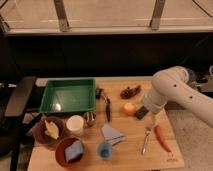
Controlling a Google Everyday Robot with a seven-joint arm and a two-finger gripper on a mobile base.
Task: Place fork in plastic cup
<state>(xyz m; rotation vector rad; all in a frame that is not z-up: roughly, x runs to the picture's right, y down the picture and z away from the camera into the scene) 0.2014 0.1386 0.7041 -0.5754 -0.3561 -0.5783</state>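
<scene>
The slim silver fork (146, 139) lies on the wooden table (125, 159) near the front right, just left of the orange carrot (162, 138). The small blue plastic cup (104, 149) stands upright near the front edge, left of the fork. My gripper (151, 118) hangs from the white arm (172, 89) that reaches in from the right. It is above the table, just behind the fork's far end and next to a dark block (141, 113). It holds nothing that I can see.
A green tray (67, 95) sits at the back left. A black-handled utensil (106, 106), metal cup (90, 118), cream cup (75, 124), blue cloth (112, 133), two bowls (49, 129) (70, 150), an orange fruit (129, 108) and a brown cluster (131, 92) are spread about.
</scene>
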